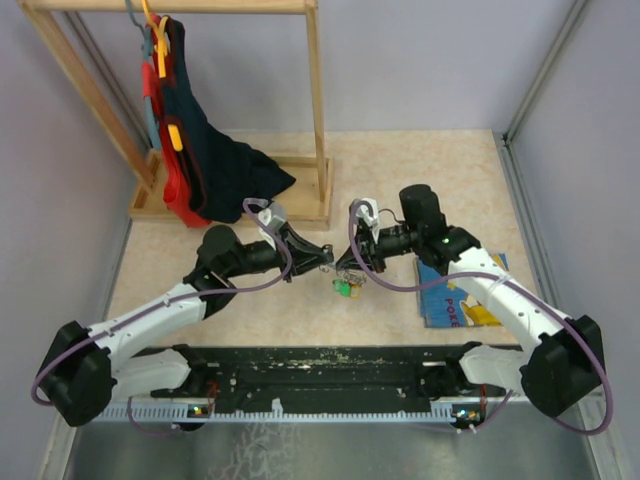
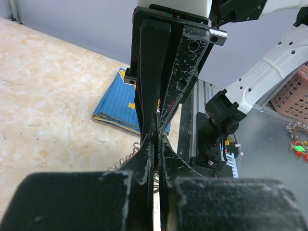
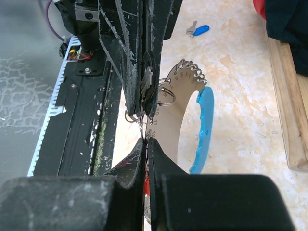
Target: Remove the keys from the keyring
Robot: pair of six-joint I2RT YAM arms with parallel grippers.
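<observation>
The keyring (image 3: 166, 96) hangs above the table between both grippers, which meet tip to tip. My right gripper (image 3: 147, 139) is shut on a thin wire loop of it, and a red key head (image 3: 146, 188) shows between its fingers. My left gripper (image 2: 156, 137) is shut on the ring bunch from the other side. Its fingers (image 3: 137, 72) show at the top of the right wrist view. A grey curved strap with a light-blue edge (image 3: 204, 130) dangles from the ring. In the top view a green key (image 1: 345, 288) hangs below the left gripper (image 1: 325, 258) and right gripper (image 1: 352, 262). A blue key (image 3: 198, 30) lies loose on the table.
A blue folded cloth (image 1: 465, 295) lies under the right arm. A wooden clothes rack (image 1: 318, 120) with dark and red garments stands at the back left. The black base rail (image 1: 320, 365) runs along the near edge. A pink basket (image 2: 294, 91) stands off the table.
</observation>
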